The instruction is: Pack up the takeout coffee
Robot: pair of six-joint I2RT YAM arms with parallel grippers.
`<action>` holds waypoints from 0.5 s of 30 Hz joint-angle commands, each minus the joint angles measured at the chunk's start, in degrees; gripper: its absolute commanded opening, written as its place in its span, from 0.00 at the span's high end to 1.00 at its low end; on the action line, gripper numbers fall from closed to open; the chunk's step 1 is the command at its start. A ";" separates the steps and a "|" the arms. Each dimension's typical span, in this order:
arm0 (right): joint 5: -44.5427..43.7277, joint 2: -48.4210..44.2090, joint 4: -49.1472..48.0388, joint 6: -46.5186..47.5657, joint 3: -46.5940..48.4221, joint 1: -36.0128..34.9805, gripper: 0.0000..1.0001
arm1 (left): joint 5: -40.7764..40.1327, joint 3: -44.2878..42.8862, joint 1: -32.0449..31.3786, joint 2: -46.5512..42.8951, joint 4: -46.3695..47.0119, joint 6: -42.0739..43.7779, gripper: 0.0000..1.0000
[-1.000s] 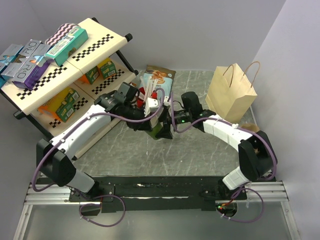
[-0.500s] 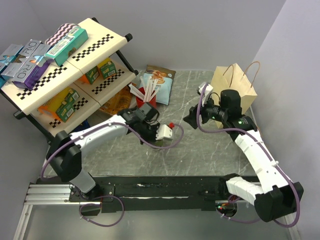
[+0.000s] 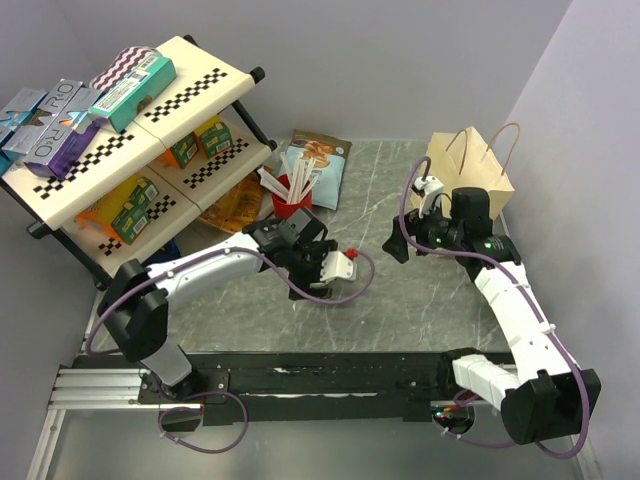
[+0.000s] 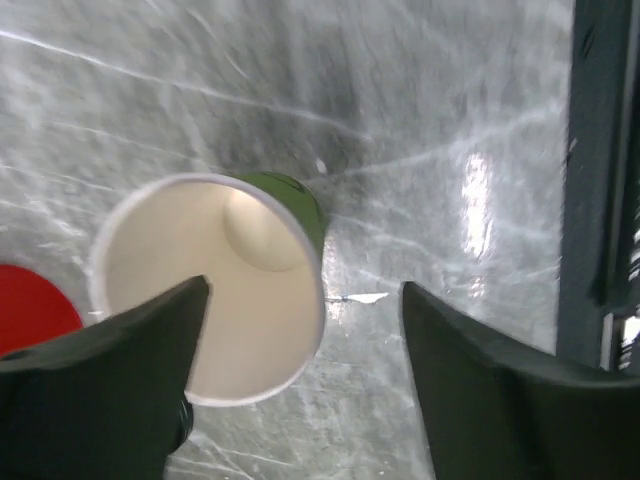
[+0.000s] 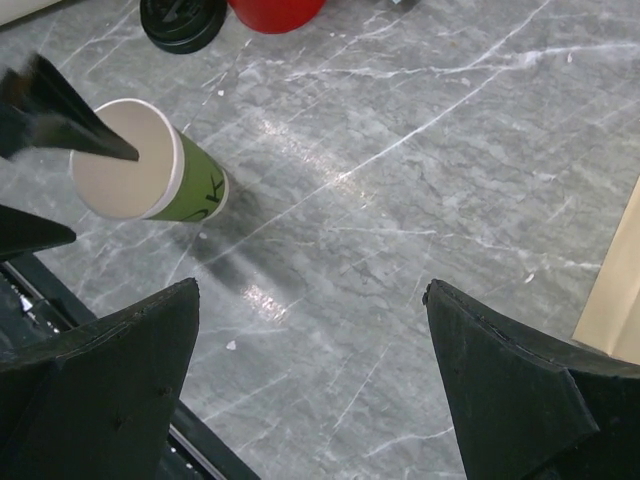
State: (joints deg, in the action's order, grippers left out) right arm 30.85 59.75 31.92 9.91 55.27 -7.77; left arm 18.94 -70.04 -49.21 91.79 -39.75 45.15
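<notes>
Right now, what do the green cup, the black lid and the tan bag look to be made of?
The green cup: likely paper, with a matte green wall, cream inside and a thin rolled rim. The black lid: probably moulded plastic, a dark, smooth, slightly glossy disc. The tan bag: kraft paper by the look, matte and creased, with thin loop handles.

Red cup [image 3: 290, 209], paper bag [image 3: 462, 190], checkered shelf [image 3: 203, 72]

The lidless green cup [image 4: 210, 280], cream inside, sits on the grey marble table [image 4: 450, 120] between the left gripper's [image 4: 305, 290] spread fingers, seemingly touching the left one. A red shape [image 4: 30, 305] edges in beside it.
</notes>
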 commanded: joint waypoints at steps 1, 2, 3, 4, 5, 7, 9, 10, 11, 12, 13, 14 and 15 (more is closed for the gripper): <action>1.49 -1.12 2.44 -0.33 3.97 0.48 0.00 | 4.00 -7.56 -0.18 -6.53 3.88 -8.30 0.11; 1.84 -0.77 2.70 -0.33 4.84 0.56 0.00 | 2.78 -8.09 -0.18 -7.14 4.41 -12.15 0.09; 2.98 -0.68 2.79 -0.25 5.03 0.56 0.00 | 1.90 -8.53 -0.01 -8.28 4.94 -13.84 0.07; 3.42 -0.60 2.97 0.10 5.20 0.56 0.00 | 0.15 -8.27 0.34 -8.90 7.12 -18.21 0.06; 3.95 -0.42 2.88 -0.07 5.20 0.48 0.00 | -1.69 -7.92 0.78 -9.34 9.05 -21.30 0.05; 4.13 -0.07 2.71 -1.03 4.85 0.39 0.01 | -7.14 -8.27 3.58 -9.96 10.21 -30.40 0.02; 3.87 1.33 2.79 -1.04 4.42 -0.05 0.13 | -8.22 -9.84 8.48 -9.17 8.55 -35.54 0.11; 3.69 2.73 2.79 -1.38 3.98 -0.66 0.25 | -7.43 -9.94 10.34 -8.82 6.37 -37.48 0.17; 3.95 3.53 2.79 -1.65 3.71 -1.02 0.31 | -6.73 -9.68 12.02 -8.12 5.30 -37.24 0.29; 4.56 4.41 2.62 -1.65 3.36 -1.63 0.35 | -7.24 -8.89 14.47 -7.59 4.08 -36.45 0.35; 4.66 5.11 2.36 -1.56 2.75 -2.59 0.40 | -7.60 -8.19 15.54 -7.07 3.28 -34.27 0.43; 4.31 6.42 1.83 -1.65 2.48 -5.04 0.57 | -7.86 -7.57 17.72 -5.67 2.05 -33.38 0.70; 3.96 6.96 0.96 -1.74 2.13 -6.54 0.68 | -6.91 -6.17 18.79 -4.96 1.87 -33.02 0.82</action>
State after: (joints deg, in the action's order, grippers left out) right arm 33.95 64.18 34.02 9.54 57.91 -9.50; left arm 13.50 -78.74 -35.31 83.55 -33.65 14.26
